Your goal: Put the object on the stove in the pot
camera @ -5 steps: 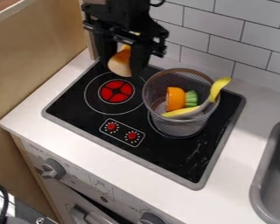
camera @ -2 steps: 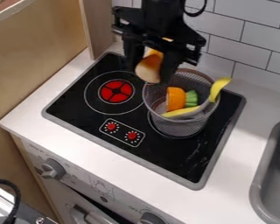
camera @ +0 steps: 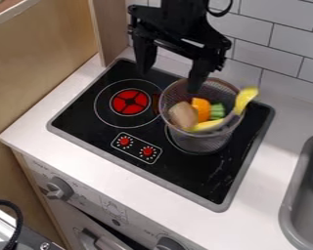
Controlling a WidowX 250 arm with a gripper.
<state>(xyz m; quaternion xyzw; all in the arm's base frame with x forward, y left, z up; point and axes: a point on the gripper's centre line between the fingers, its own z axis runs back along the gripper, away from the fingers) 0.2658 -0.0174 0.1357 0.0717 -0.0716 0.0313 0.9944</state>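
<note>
The tan toy point(camera: 183, 115) has just left my grip: a moment ago I had it pinched above the stove, and now it lies inside the wire-mesh pot point(camera: 201, 142), against the pot's wall on the side towards the red burner point(camera: 130, 102). That, I judge, is what the task asked for, all but done, though I can't tell whether the toy has fully settled.

Beside it in the pot are an orange toy point(camera: 201, 108), a green one point(camera: 217, 111) and a curved yellow one point(camera: 246, 97), whose upper end pokes out over the rim. The pot stands on the black stovetop point(camera: 205, 175), set into the white table point(camera: 145, 192), nearer the table's back edge, where the tiled wall point(camera: 285, 50) rises, than its front edge. The sink point(camera: 308, 190) is well apart, beyond the stovetop's far side from the wooden panel point(camera: 41, 68).

My fingers point(camera: 197, 73) are spread wide with nothing between them, one over the pot's mouth. Next I should lift straight up; swinging sideways first could catch the rim or knock the jutting yellow end and tip the pot.
</note>
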